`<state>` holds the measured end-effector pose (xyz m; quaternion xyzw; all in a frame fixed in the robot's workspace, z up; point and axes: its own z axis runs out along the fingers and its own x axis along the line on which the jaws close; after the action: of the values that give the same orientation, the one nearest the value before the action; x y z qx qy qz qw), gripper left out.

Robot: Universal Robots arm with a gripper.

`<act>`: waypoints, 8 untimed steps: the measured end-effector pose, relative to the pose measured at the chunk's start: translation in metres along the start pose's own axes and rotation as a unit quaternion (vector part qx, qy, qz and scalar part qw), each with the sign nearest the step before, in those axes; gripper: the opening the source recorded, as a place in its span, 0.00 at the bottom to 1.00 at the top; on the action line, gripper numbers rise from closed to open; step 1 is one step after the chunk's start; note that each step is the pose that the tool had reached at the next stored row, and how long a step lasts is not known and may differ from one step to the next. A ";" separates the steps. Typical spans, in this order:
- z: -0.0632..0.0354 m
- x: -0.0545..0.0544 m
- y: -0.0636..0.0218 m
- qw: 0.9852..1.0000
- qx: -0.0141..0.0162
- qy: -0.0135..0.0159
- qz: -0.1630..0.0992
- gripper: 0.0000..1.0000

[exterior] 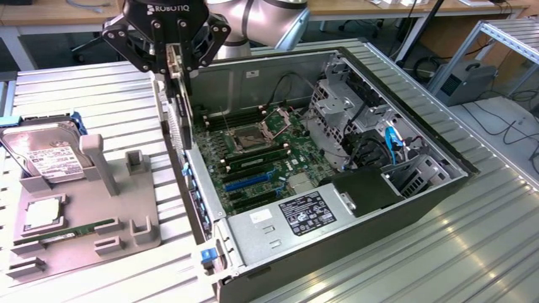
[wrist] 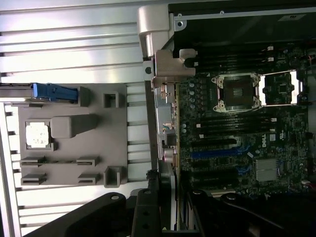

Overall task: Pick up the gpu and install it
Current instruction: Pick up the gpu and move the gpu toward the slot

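While it hangs on edge, nearly upright, the thin flat black rectangular gpu (exterior: 173, 101) is grasped near its upper end by the black two-fingered gripper (exterior: 174, 63), whose jaws are clenched on the card's two faces. In the wrist view the card is seen edge-on, with its silver metal bracket (wrist: 165, 69) at the end far from the fingers.

The gpu is held at about ten o'clock of the open black-and-silver computer case (exterior: 421, 142) in the exterior view, along the case's side wall. Its lower edge seems to be level with that wall's rim, though contact cannot be confirmed. The green motherboard (exterior: 291, 165) is exposed inside the case, and the blue expansion slot (exterior: 248, 180) is seen at about five o'clock from the card, apart from it.

At nine o'clock of the case a grey moulded tray (exterior: 126, 243) is laid on the ribbed metal table (exterior: 471, 252). A silver hard drive with a white label (exterior: 47, 158) is propped at the tray's eleven o'clock, and a narrow green memory stick (exterior: 76, 230) is lodged towards its seven o'clock.
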<state>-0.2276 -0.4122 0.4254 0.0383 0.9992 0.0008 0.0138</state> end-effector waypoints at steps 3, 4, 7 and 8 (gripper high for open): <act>0.0006 -0.002 0.0002 1.000 0.000 0.000 0.000 0.27; 0.0011 -0.003 0.0002 1.000 0.000 0.000 0.000 0.27; 0.0019 -0.005 0.0004 1.000 0.000 0.000 0.000 0.27; 0.0022 -0.006 0.0005 1.000 0.000 0.000 0.000 0.27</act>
<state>-0.2214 -0.4122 0.4234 0.0383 0.9992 0.0008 0.0138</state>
